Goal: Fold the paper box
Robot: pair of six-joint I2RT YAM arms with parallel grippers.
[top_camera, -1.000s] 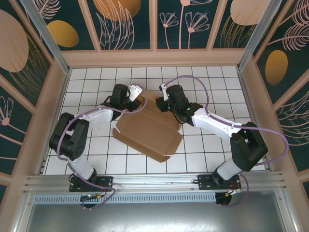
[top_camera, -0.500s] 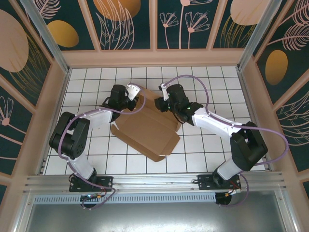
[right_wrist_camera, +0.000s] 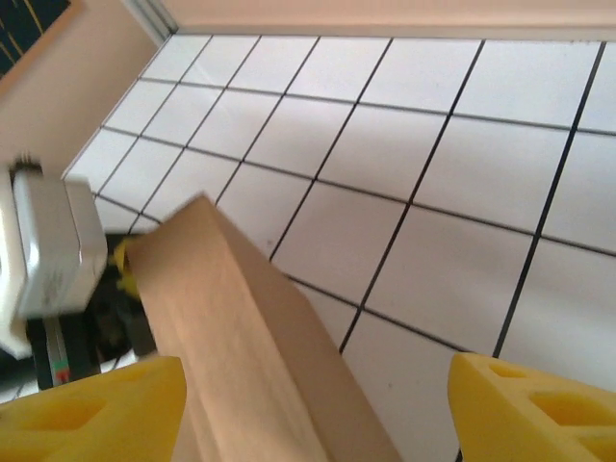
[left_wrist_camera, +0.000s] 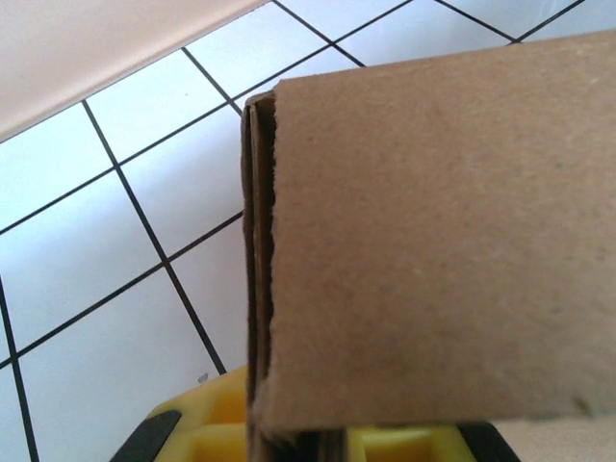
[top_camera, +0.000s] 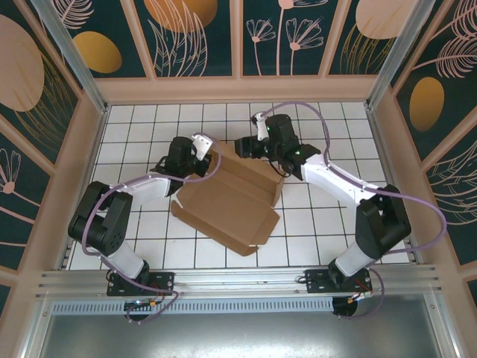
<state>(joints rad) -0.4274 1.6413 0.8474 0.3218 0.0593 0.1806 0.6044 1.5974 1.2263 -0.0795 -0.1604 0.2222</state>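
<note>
Looking at the paper box [top_camera: 227,201] lying flat-ish in the middle of the white tiled bench [top_camera: 149,224], far flap tipped up. Got the left claw [top_camera: 209,158] clamped shut on the left end of that flap, cardboard pinched between its yellow pads [left_wrist_camera: 207,433]. Got the right claw [right_wrist_camera: 318,404] spread wide open above the flap's middle, cardboard edge running up between the yellow fingers [right_wrist_camera: 520,409]. Can't tell if touching.

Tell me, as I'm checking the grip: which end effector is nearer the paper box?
Left. The left end effector is shut on the paper box's raised flap; the right end effector stands open above that flap's middle.
</note>
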